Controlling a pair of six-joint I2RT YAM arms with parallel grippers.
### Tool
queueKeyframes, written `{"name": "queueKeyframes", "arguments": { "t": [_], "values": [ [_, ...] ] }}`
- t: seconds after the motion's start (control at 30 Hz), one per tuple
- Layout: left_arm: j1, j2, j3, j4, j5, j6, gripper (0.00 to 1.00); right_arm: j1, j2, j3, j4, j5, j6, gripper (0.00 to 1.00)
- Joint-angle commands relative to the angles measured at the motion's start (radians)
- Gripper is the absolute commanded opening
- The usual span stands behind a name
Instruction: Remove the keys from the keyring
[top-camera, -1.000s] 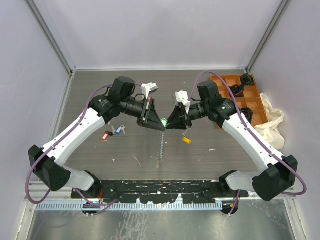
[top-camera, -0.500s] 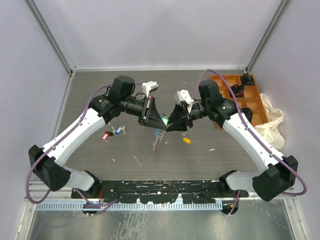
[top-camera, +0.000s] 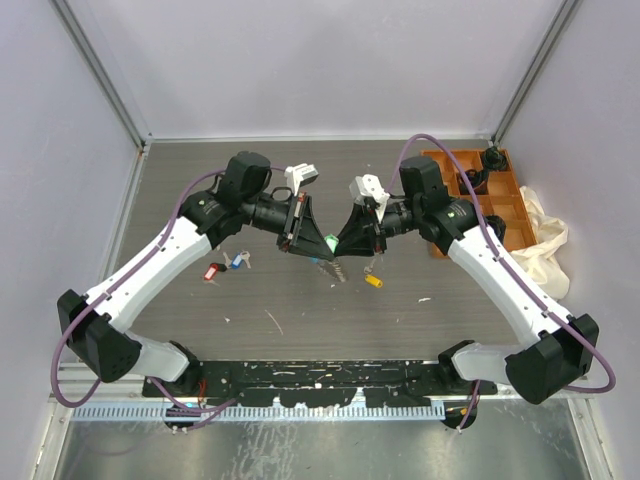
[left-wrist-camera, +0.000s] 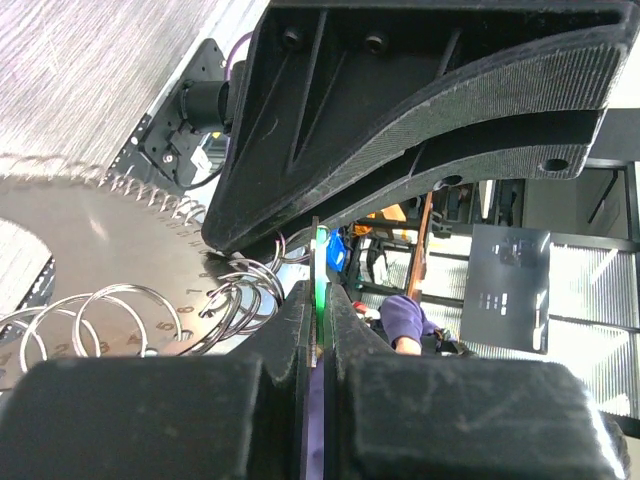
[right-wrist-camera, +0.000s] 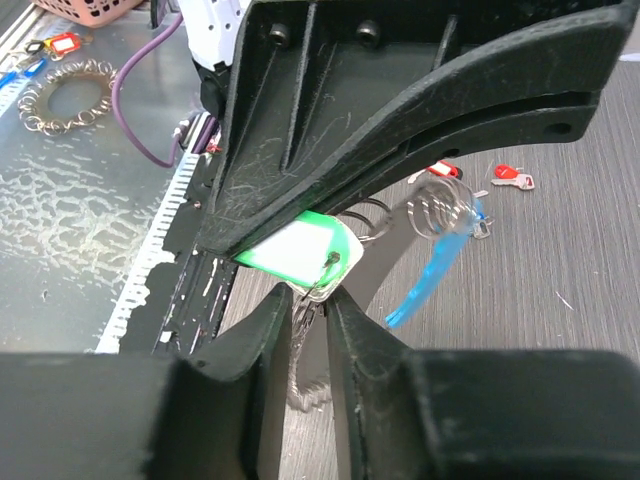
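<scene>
Well left of the orange tray (top-camera: 478, 199), left gripper (top-camera: 318, 243) clamped on green key (top-camera: 328, 242), right gripper (top-camera: 341, 246) closing on keyring (right-wrist-camera: 437, 211).

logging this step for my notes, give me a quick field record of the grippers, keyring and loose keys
left gripper: shut on green key
right gripper: closing on keyring wire, right beside the green key
keyring: dangles under the two meeting grippers, light-blue piece on it
loose keys on table: red key, blue key, yellow key
other: orange tray at far right
</scene>
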Motion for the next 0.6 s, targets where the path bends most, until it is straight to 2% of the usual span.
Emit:
{"name": "queueKeyframes", "arguments": {
  "t": [0.0, 0.1, 0.2, 0.47, 0.57],
  "values": [
    [-0.004, -0.028, 0.008, 0.07, 0.041, -0.015, 0.0, 0.004, -0.031, 0.036, 0.047, -0.009, 0.037, 0.18],
    [-0.004, -0.029, 0.011, 0.069, 0.043, -0.015, 0.0, 0.003, -0.035, 0.031, 0.046, -0.013, 0.033, 0.08],
    [-0.003, -0.034, 0.013, 0.065, 0.047, -0.015, 0.0, 0.001, -0.04, 0.024, 0.04, -0.009, 0.022, 0.04],
    [0.002, -0.057, -0.001, 0.065, 0.048, -0.015, 0.0, -0.01, -0.045, 0.016, 0.036, -0.012, 0.014, 0.02],
    [0.002, -0.062, -0.011, 0.085, 0.057, -0.027, 0.0, -0.009, -0.042, 0.014, 0.036, -0.025, 0.013, 0.08]
  ]
}}
